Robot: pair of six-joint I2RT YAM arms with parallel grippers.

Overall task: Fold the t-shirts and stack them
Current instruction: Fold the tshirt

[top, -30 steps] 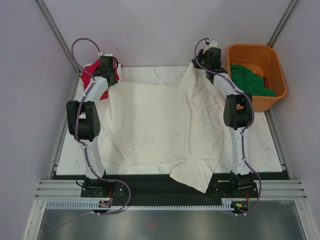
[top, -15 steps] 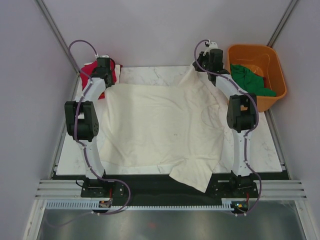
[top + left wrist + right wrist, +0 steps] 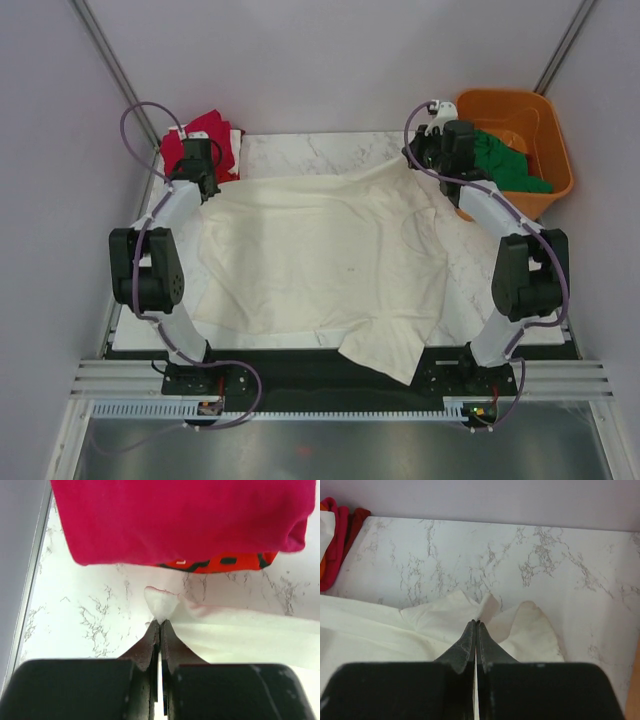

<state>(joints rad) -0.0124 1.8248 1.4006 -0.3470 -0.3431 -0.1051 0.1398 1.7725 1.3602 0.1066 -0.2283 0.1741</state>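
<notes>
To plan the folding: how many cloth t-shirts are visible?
4. One large cream-white shirt spread on the table; crimson red shirt at the far left corner, orange-red shirt under it; dark green shirt in the orange plastic tub. Others may be hidden.

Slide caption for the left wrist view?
Left gripper pinches a corner of the cream-white t-shirt, facing the crimson t-shirt on the marble table.
</notes>
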